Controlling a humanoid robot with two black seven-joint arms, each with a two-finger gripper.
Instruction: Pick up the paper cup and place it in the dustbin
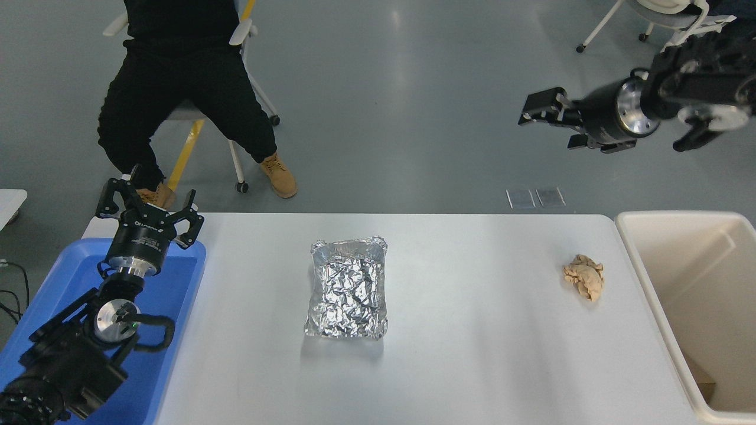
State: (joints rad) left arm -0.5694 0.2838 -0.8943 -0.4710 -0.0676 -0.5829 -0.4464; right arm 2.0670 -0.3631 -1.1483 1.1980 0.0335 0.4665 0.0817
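Head view is showing the right gripper (531,112) hanging high beyond the table's (472,354) far edge, pointing left, and its fingers are spread. Left gripper (147,203) is sitting with fingers spread wide above the blue tray (177,283). The dustbin (679,236) is standing at the table's right end; the paper cup is showing nowhere.

Two black arms, each with a bare silver disc at the wrist joint. Black cable loop beside left gripper (150,203); white lettering on its cylindrical body. Right gripper (540,112) black, blocky.
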